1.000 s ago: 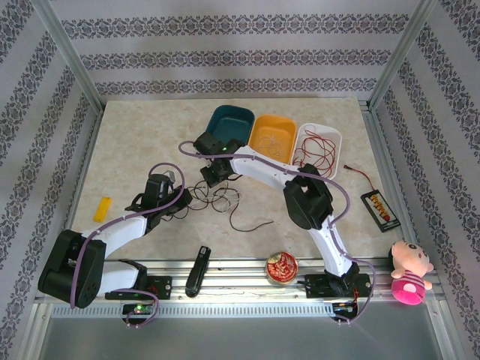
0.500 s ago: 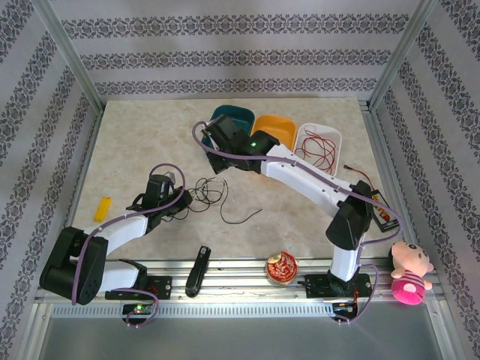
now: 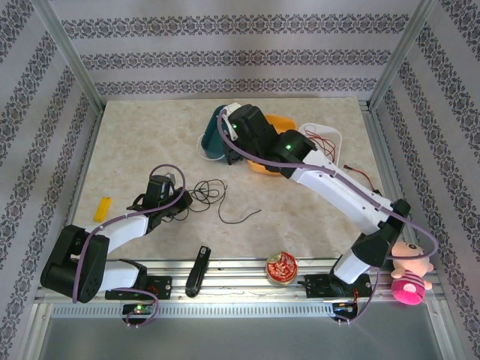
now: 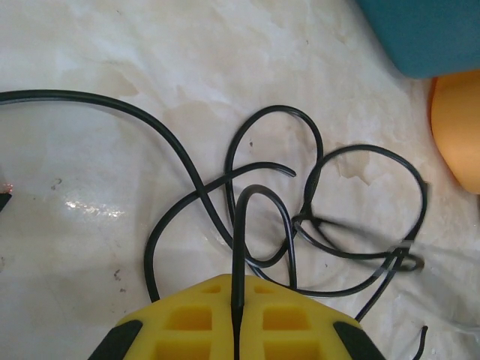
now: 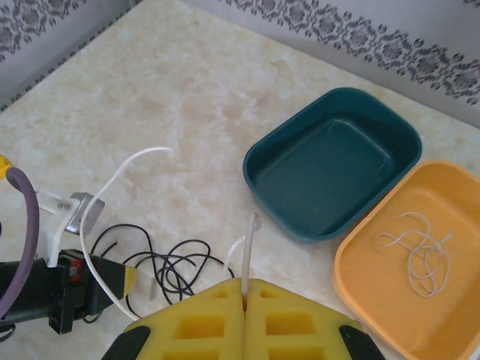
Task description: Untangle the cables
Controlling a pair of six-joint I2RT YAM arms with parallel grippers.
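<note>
The cable tangle [image 3: 208,192] lies on the table [image 3: 135,142], before the leftmost bin [image 5: 330,169] of the row.

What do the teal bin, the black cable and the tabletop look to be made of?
Dark teal rectangular bin: probably moulded plastic, smooth, rounded corners. Thin black cable: rubbery or plastic insulation, glossy, holding loose loops. Beige tabletop: marble-patterned, glossy; stone or laminate unclear.

no legible text, labels, brands, numbers or signs anywhere

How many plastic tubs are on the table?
3, in a row at the table's far side: a teal tub leftmost, an orange tub in the middle, a white tub rightmost. The right arm partly covers them.
</note>
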